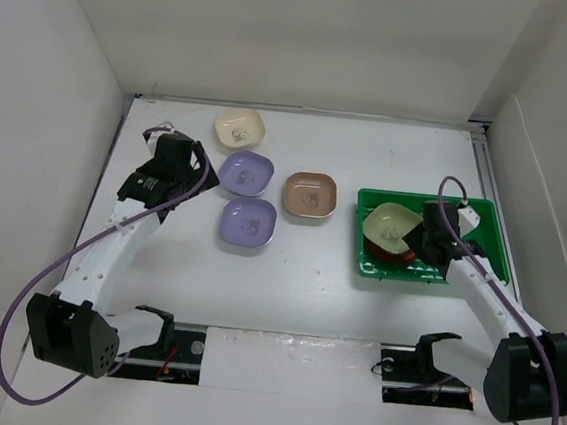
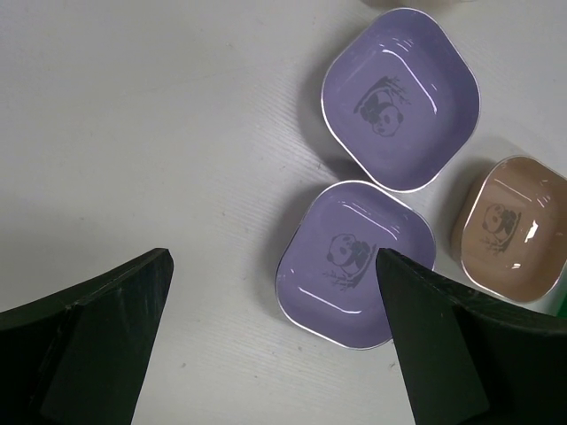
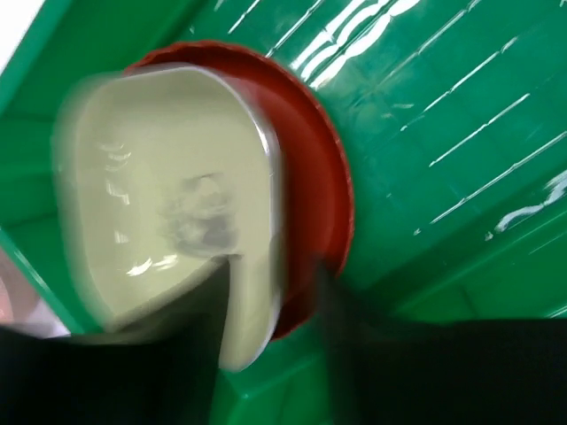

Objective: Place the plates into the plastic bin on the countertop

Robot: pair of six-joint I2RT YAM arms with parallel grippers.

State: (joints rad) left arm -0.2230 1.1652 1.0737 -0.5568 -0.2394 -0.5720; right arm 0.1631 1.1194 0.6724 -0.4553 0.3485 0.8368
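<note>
Arm bases (image 1: 69, 333) on white countertop (image 1: 306, 295) (white walls (image 1: 281, 31)).

You have no words, numbers or brand marks to read here. Only a dark panda drawing (image 2: 350, 254) is printed inside the near lavender plate (image 2: 312, 285), the far lavender plate (image 2: 416, 133) beyond it, and the tan-pink plate (image 2: 523, 266) to its right.

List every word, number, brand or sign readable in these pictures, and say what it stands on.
No readable text anywhere.
Far lavender plate, near lavender plate, tan-pink plate: panda drawing only, no letters.
Olive plate: its print is blurred.
Cream plate: its print is too small to tell.
</note>
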